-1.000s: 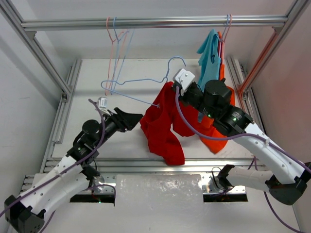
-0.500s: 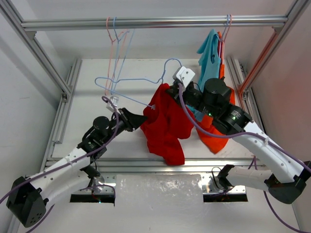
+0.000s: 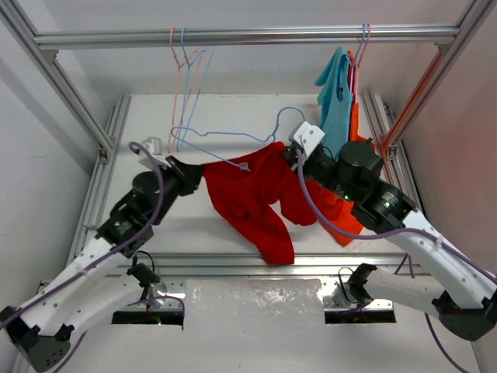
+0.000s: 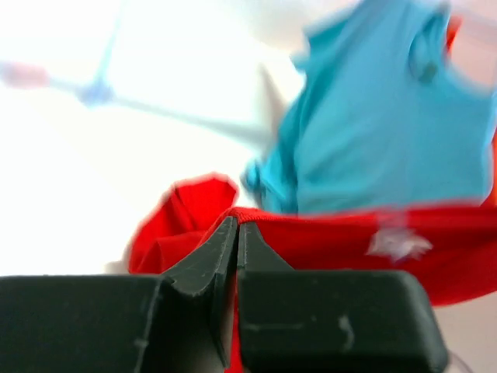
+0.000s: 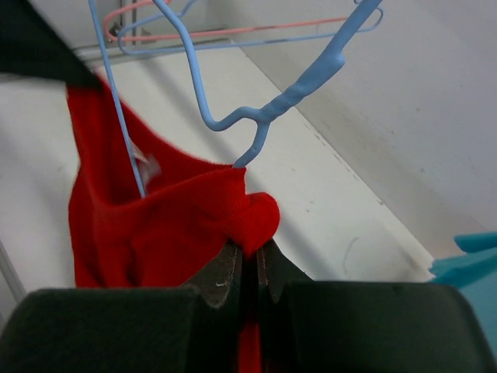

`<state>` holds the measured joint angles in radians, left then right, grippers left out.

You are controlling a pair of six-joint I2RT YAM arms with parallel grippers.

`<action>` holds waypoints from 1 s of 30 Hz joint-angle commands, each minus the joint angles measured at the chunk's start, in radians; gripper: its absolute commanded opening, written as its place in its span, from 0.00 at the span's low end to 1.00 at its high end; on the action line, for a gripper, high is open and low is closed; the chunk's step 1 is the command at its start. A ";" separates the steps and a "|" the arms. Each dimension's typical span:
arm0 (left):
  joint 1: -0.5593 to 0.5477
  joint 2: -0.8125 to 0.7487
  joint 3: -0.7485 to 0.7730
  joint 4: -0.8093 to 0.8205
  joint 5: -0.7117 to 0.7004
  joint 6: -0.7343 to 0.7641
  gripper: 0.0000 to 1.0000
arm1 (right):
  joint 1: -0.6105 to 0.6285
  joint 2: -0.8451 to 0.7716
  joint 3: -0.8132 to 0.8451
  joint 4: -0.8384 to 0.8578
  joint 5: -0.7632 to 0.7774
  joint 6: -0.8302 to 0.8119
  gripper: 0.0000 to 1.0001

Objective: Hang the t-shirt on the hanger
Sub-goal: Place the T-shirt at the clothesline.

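Now the left hand (image 4: 237, 225) and the right hand (image 5: 248, 252) each pinch the red t-shirt (image 3: 248, 198) tight. It hangs between them over the worktop (image 3: 248, 109). The blue hanger (image 5: 264, 115) pokes into it.

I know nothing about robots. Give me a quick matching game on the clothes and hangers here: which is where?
Things:
1. t-shirt
2. blue hanger
3. blue shirt
4. pink hanger

Places:
A. hanging from the rail, top right
B. pinched by the left gripper and the right gripper
C. hanging bare from the rail, top left
D. off the rail, partly inside red cloth

Pairs: 1-B, 2-D, 3-A, 4-C
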<state>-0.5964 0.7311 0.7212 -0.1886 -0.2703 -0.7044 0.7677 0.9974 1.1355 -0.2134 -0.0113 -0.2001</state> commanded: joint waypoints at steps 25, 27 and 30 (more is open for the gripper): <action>-0.008 0.298 0.790 -0.396 0.062 0.378 0.00 | 0.031 0.271 0.518 -0.455 0.164 -0.240 0.00; -0.008 0.291 0.784 -0.414 -0.001 0.373 0.00 | 0.039 0.300 0.515 -0.469 0.236 -0.248 0.00; -0.008 0.277 0.764 -0.402 -0.017 0.385 0.00 | 0.039 0.271 0.439 -0.466 0.252 -0.254 0.00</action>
<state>-0.6064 1.0412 1.4887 -0.6350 -0.2775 -0.3370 0.7979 1.3022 1.6054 -0.6765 0.1844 -0.4423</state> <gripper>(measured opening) 0.004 0.042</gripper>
